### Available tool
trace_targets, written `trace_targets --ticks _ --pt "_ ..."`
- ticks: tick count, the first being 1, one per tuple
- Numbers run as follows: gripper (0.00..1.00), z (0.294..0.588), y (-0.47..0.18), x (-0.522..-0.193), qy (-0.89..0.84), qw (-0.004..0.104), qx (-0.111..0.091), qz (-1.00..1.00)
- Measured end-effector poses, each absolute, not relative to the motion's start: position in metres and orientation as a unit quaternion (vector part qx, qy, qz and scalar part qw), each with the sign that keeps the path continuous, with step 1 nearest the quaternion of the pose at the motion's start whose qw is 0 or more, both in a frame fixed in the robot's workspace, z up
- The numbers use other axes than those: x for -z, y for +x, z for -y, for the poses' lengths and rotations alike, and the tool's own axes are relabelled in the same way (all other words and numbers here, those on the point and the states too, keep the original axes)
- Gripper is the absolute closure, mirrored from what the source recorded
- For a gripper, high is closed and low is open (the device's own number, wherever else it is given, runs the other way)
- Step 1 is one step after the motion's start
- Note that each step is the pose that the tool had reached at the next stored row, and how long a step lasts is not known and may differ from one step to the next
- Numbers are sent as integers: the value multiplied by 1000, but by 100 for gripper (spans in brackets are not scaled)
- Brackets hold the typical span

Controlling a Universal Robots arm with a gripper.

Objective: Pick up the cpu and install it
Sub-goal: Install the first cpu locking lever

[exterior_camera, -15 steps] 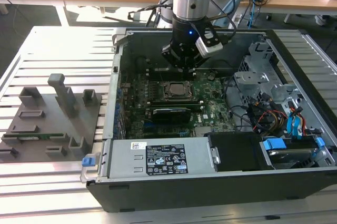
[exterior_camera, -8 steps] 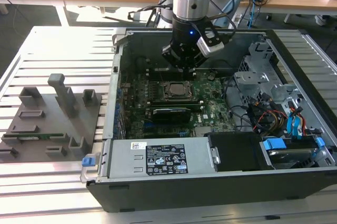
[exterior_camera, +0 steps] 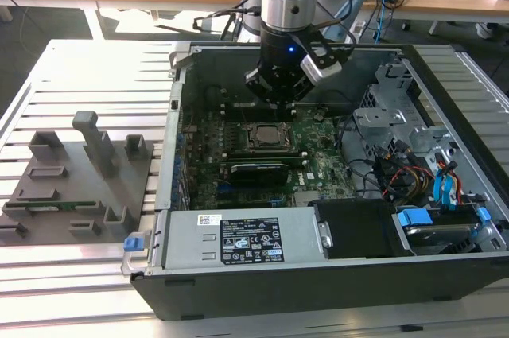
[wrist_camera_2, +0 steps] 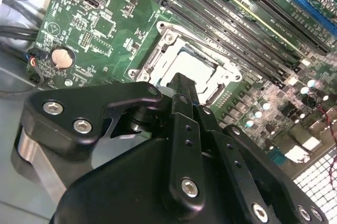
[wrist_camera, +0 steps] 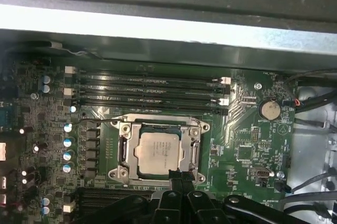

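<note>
The cpu (wrist_camera: 158,153) lies flat in the metal socket frame (wrist_camera: 122,153) on the green motherboard, silvery top up; it also shows in the second wrist view (wrist_camera_2: 192,66) and in the exterior view (exterior_camera: 266,135). My gripper (wrist_camera: 177,175) hangs a little above the socket, its tips over the chip's edge. The black fingers (wrist_camera_2: 181,84) are pressed together with nothing between them. In the exterior view the gripper (exterior_camera: 280,99) hovers inside the open computer case, just behind the socket.
The case walls (exterior_camera: 176,115) surround the board. Memory slots (wrist_camera: 147,89) run beside the socket, and a long black card (exterior_camera: 258,171) lies in front of it. Cables and a drive cage (exterior_camera: 398,115) fill the exterior view's right. A grey fixture block (exterior_camera: 79,171) sits on the slatted table.
</note>
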State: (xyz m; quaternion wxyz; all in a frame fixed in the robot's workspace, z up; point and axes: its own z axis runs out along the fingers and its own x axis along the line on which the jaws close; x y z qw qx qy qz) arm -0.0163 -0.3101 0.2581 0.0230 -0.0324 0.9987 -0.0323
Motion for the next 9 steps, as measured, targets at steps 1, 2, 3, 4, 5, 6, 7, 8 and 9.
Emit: trace_targets --ticks 1,2,3,4,5,6,7,8,9 --pt "89 310 -16 -258 -33 19 32 -999" --pt "89 310 -16 -258 -33 12 32 -999" --pt "89 310 -16 -257 -33 -1 32 -999" --pt "89 310 -16 -257 -33 -4 32 -999" --pt "89 310 -16 -257 -33 -4 32 -999" --pt "89 310 -16 -257 -33 -4 31 -999" --pt "89 310 -16 -257 -33 -4 31 -999" --pt "89 310 -16 -257 -33 -4 31 -999" --pt "89 310 -16 -257 -34 -4 31 -999"
